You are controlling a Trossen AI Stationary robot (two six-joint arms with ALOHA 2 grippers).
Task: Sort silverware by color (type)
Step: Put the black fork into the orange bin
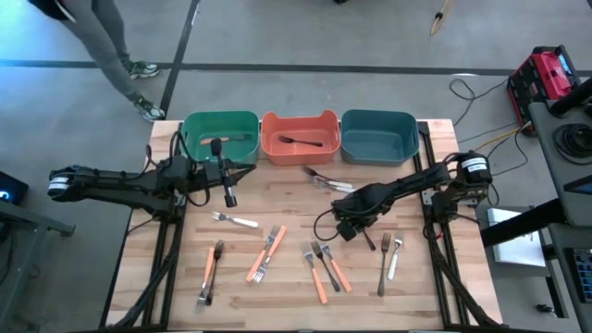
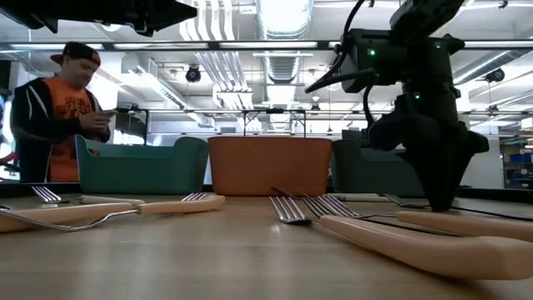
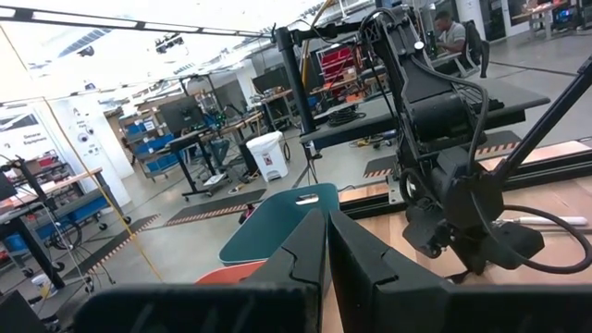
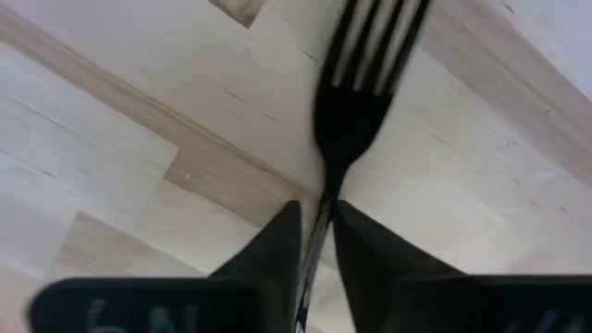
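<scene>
Silverware point(image 1: 268, 252) lies scattered on the table point(image 1: 166, 277) in front of three bins. High view: green bin point(image 1: 219, 136) under the left arm's tip, contents unclear; orange bin point(image 1: 299, 135) holds one dark fork point(image 1: 298, 141); blue bin point(image 1: 378, 135) shows nothing inside. Left gripper point(image 1: 228, 196) extended near the green bin, fingers shut, holding nothing. Right gripper point(image 1: 356, 231) reaches down to mid-table. Low view: right arm vertical, tip at table. Right wrist view: fingers pinch a black fork's point(image 4: 356, 102) neck, fork lying on wood.
</scene>
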